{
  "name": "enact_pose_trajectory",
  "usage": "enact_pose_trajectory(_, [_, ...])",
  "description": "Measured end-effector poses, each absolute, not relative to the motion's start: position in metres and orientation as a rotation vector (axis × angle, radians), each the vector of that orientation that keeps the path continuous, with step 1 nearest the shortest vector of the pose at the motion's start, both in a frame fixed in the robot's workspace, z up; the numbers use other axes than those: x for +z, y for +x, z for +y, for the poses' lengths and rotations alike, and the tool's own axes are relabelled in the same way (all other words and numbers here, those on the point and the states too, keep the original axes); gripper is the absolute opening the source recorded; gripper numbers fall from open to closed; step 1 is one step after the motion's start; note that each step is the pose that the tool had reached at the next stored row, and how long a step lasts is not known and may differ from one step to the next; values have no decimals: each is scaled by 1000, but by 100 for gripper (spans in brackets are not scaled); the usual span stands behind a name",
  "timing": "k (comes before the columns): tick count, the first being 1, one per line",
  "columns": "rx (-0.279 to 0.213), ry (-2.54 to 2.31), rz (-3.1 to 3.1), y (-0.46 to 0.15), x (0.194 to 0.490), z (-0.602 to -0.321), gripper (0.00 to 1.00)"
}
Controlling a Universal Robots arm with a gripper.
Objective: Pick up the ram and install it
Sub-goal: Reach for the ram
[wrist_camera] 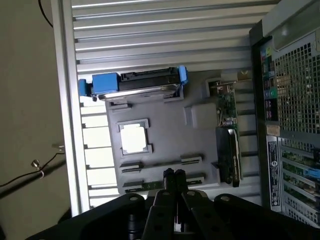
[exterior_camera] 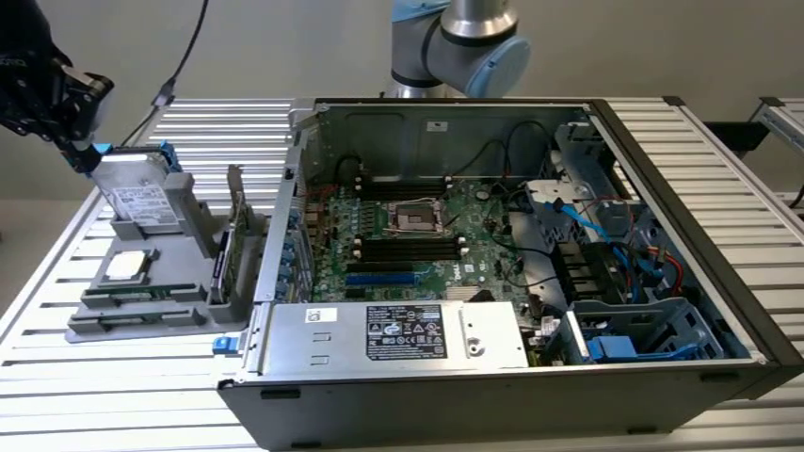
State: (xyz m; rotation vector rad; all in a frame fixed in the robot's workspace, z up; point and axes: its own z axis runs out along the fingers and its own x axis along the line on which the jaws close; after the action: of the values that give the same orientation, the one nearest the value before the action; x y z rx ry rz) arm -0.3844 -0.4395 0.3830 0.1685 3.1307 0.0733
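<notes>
hand (wrist_camera: 174, 173) hangs closed, high above the ram (wrist_camera: 147, 186).

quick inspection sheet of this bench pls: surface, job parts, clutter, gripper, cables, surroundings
surface: slatted aluminium table top
job's things: long narrow green ram stick lying in a slot of the grey plastic parts tray; open black computer case, green motherboard exposed
clutter: square silver processor chip, hard drive in blue-handled carrier, upright green expansion card, all on the tray
gripper: black two-finger gripper shut, empty, above the tray's ram end
cables: black cable hanging at the table's far edge; blue cables inside the case
surroundings: plain beige wall; grey and blue robot arm joint behind the case
</notes>
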Motion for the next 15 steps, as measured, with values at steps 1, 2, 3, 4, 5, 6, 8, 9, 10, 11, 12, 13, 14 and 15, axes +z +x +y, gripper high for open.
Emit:
enact_pose_trajectory(1, [73,169,3131,-385,383,-442,10])
enact_pose_trajectory(2, [73,168,3131,-385,382,-444,10])
enact_pose_trajectory(3, [73,168,3131,-385,382,-446,10])
enact_pose_trajectory(4, [73,168,3131,-386,381,-448,10])
enact_pose_trajectory(5, [73,167,3131,-386,381,-449,10])
enact_pose_trajectory(6, [73,166,3131,-386,380,-451,10])
enact_pose_trajectory(8, [73,165,3131,-387,379,-454,10])
enact_pose_trajectory(9, [73,164,3131,-387,379,-456,10])
enact_pose_trajectory(10, [73,163,3131,-387,378,-457,10])
enact_pose_trajectory(11, [73,163,3131,-388,378,-458,10])
enact_pose_trajectory(12, [73,163,3131,-388,378,-459,10])
enact_pose_trajectory(13, [73,163,3131,-388,377,-459,10])
enact_pose_trajectory(14, [73,163,3131,-388,377,-459,10])
enact_pose_trajectory(15, [73,163,3131,-388,377,-459,10])
